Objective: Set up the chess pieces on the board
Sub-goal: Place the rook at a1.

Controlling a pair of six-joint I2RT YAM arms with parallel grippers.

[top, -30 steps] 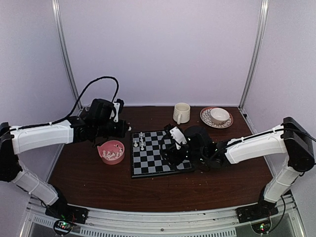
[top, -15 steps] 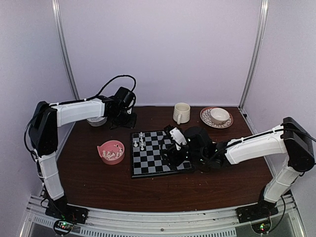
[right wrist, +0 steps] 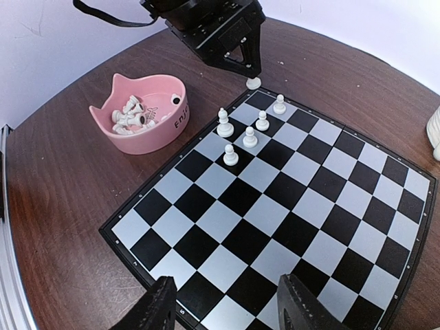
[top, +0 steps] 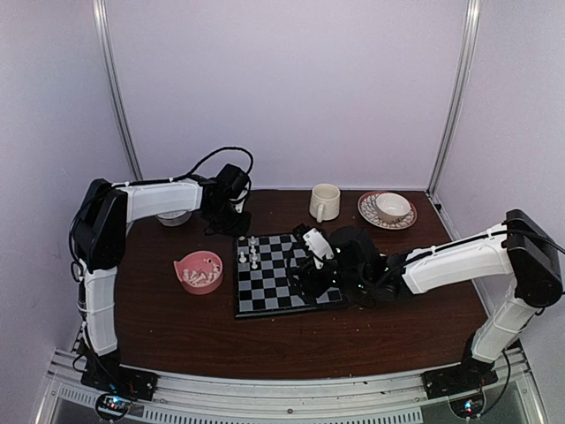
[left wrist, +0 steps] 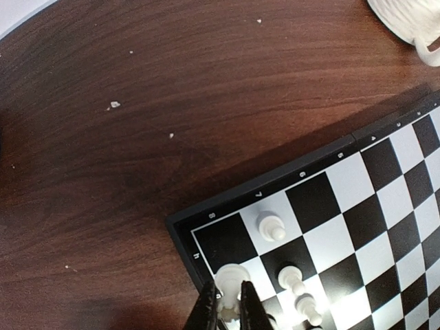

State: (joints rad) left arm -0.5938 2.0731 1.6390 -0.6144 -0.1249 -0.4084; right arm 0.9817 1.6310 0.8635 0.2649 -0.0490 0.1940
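The flat black-and-grey checked chessboard [top: 274, 296] lies in the middle of the dark brown wooden counter [top: 168, 327]. Five small white plastic chess pieces [right wrist: 249, 137] stand on it near its far left corner. The left gripper [left wrist: 227, 292] is at that corner too. Its jaws are clenched on one more small white chess piece [left wrist: 232, 275], right over the corner squares. I cannot tell if this piece touches the board. The right gripper [right wrist: 227, 282] hangs over the right side of the board. Its jaws are spread wide and hold nothing. A pink bowl [right wrist: 148, 137] sits just left of the board, with more white pieces inside. A cream mug [top: 324, 203] stands behind the board.
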